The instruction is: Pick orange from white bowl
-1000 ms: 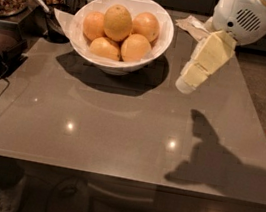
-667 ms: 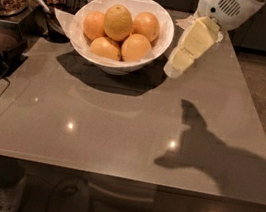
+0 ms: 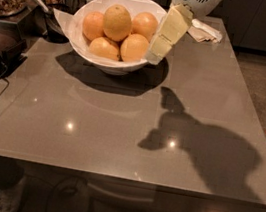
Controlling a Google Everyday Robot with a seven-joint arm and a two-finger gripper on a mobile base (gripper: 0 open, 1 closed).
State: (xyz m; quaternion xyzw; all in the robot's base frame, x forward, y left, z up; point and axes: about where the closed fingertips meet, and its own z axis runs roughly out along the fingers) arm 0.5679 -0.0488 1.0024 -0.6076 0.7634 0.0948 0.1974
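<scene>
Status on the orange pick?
Gripper at white bowl's right rim. Orange atop the pile, not gripped. Rounder orange sits between gripper and target.

my gripper point(image 3: 153, 56) hangs at the right rim of the white bowl point(image 3: 107, 64), which sits far back on the table point(image 3: 94, 127); the orange point(image 3: 117, 22) lies in it atop the other fruits point(image 3: 134, 48).
</scene>
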